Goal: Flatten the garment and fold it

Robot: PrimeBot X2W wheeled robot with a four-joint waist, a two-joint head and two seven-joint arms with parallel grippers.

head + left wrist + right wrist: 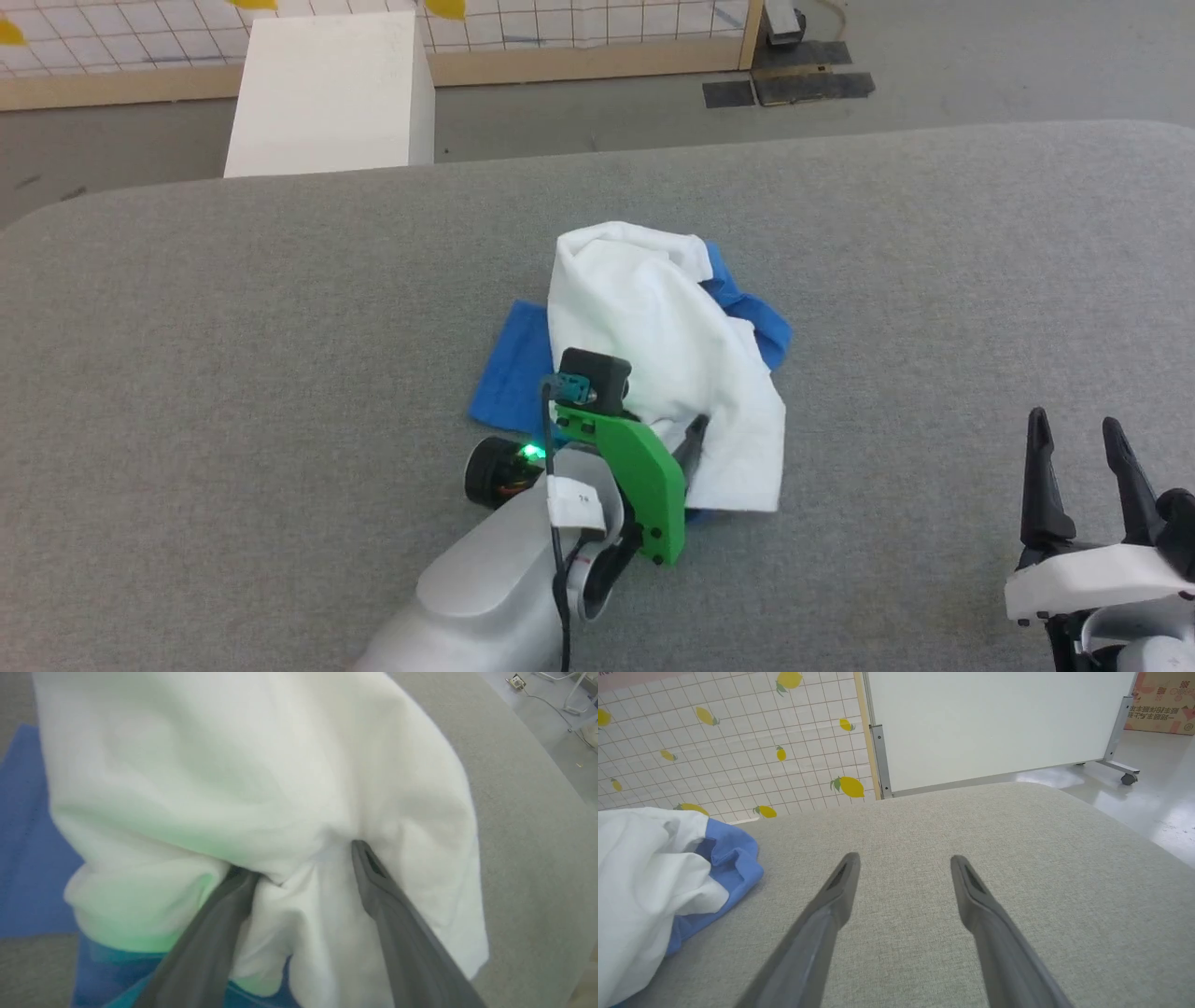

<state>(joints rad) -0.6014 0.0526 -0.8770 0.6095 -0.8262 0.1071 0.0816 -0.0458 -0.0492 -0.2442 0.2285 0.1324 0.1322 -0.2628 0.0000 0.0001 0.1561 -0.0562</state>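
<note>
The garment (653, 308) lies crumpled in a heap at the middle of the grey padded table (233, 327), white body on top and blue sleeve cloth poking out at its left and right. My left gripper (677, 439) is at the heap's near edge. In the left wrist view the left gripper (299, 858) is open, its fingers spread wide and pressed into the white garment (233, 765), a fold bunched between them. My right gripper (1074, 420) hovers open at the lower right, well apart from the cloth. The right gripper (903, 858) holds nothing, with the garment (640, 868) off to its left.
A white box (327, 93) stands on the floor beyond the table's far edge, before a lemon-patterned partition (714, 742). A white board on wheels (994, 718) stands past the table's rounded end. Bare grey table surface (1017, 858) surrounds the heap.
</note>
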